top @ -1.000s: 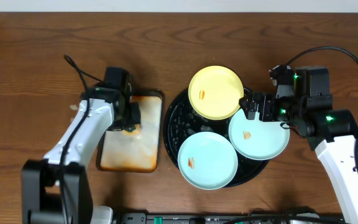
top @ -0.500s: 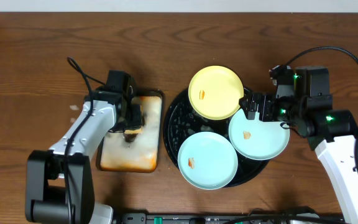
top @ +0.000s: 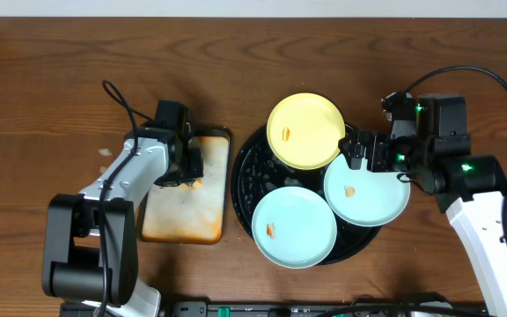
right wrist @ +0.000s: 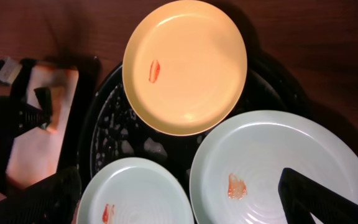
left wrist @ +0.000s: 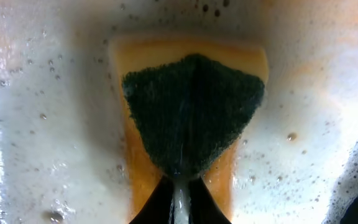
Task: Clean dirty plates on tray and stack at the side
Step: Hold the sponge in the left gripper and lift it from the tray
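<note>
The pale yellow plate (top: 304, 130) (right wrist: 185, 65) and two mint-blue plates (top: 294, 227) (top: 366, 189) rest on the round black tray (top: 243, 172), each with an orange smear. In the right wrist view the mint plates sit at lower left (right wrist: 135, 193) and lower right (right wrist: 272, 168). My right gripper (top: 356, 150) (right wrist: 182, 208) is open and empty, hovering above the plates between the yellow one and the right mint one. My left gripper (top: 189, 164) (left wrist: 180, 190) is shut on a sponge (left wrist: 191, 106) with a dark green scrub face and yellow body, pressed into white foam.
A smaller rectangular tray (top: 187, 220) with orange stains and foam lies left of the black tray; my left gripper works at its far end. Bare wood tabletop (top: 51, 97) surrounds both trays. Cables run from both arms.
My left gripper has lowered the sponge onto the rectangular tray. The right arm and the plates have not moved.
</note>
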Tool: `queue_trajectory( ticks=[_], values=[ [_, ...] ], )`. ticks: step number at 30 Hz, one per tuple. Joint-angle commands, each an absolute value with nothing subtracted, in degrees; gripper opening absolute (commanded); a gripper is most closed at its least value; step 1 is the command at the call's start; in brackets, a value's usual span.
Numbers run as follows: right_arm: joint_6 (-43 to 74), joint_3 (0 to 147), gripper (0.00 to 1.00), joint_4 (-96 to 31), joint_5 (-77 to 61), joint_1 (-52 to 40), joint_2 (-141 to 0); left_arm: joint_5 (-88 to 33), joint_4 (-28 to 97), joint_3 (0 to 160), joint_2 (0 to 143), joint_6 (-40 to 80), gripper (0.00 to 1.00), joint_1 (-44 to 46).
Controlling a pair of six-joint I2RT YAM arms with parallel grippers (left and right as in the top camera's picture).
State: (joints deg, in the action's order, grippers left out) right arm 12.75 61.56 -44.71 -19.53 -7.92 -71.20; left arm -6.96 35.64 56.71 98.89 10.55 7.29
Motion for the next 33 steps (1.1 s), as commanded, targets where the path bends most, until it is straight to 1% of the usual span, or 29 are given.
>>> queue_trajectory(
  ticks=[1, 2, 5, 6, 8, 13, 18, 19, 23, 25, 26, 27, 28, 29, 30, 33],
  values=[
    [12.2, 62.7, 0.99, -44.4, -19.5, -7.6, -71.4, -7.5, 39.4, 57.8, 98.7, 10.0, 0.21, 7.5],
    [12.2, 62.7, 0.99, -44.4, -19.5, -7.6, -71.4, -7.5, 40.1, 58.3, 98.2, 10.0, 0.34, 7.5],
    [12.2, 62.7, 0.99, -44.4, -19.5, -7.6, -71.4, -7.5, 41.2, 58.9, 95.7, 10.0, 0.45, 7.5],
    [12.2, 62.7, 0.99, -44.4, -19.5, -7.6, -71.4, -7.5, 40.9, 58.9, 94.2, 9.9, 0.52, 7.5],
    [12.2, 62.7, 0.99, -44.4, -19.5, -7.6, -71.4, -7.2, 40.4, 58.9, 93.1, 9.9, 0.54, 7.5],
    [12.2, 62.7, 0.99, -44.4, -19.5, -7.6, -71.4, -7.2, 39.7, 58.7, 93.7, 9.9, 0.52, 7.5],
    [12.2, 62.7, 0.99, -44.4, -19.5, -7.6, -71.4, -7.1, 36.9, 57.3, 96.6, 8.0, 0.49, 7.5],
    [12.2, 62.7, 0.99, -44.4, -19.5, -7.6, -71.4, -7.1, 36.5, 57.1, 97.3, 8.0, 0.47, 7.5],
    [12.2, 62.7, 0.99, -44.4, -19.5, -7.6, -71.4, -7.1, 35.2, 57.0, 99.6, 8.0, 0.34, 7.5],
    [12.2, 62.7, 0.99, -44.4, -19.5, -7.6, -71.4, -7.1, 34.8, 56.9, 100.0, 8.0, 0.31, 7.5],
    [12.2, 62.7, 0.99, -44.4, -19.5, -7.6, -71.4, -7.0, 34.7, 56.9, 100.0, 7.9, 0.27, 7.5],
    [12.2, 62.7, 0.99, -44.4, -19.5, -7.6, -71.4, -7.0, 34.3, 56.7, 100.0, 7.4, 0.22, 7.5],
    [12.2, 62.7, 0.99, -44.4, -19.5, -7.6, -71.4, -7.0, 34.2, 56.6, 100.0, 7.3, 0.19, 7.5],
    [12.2, 62.7, 0.99, -44.4, -19.5, -7.6, -71.4, -7.1, 33.9, 56.4, 100.0, 7.3, 0.11, 7.5],
    [12.2, 62.7, 0.99, -44.4, -19.5, -7.6, -71.4, -7.1, 33.9, 56.3, 100.0, 7.3, 0.08, 7.5],
    [12.2, 62.7, 0.99, -44.4, -19.5, -7.6, -71.4, -9.8, 34.5, 56.4, 99.6, 7.3, 0.07, 7.5]
  ],
)
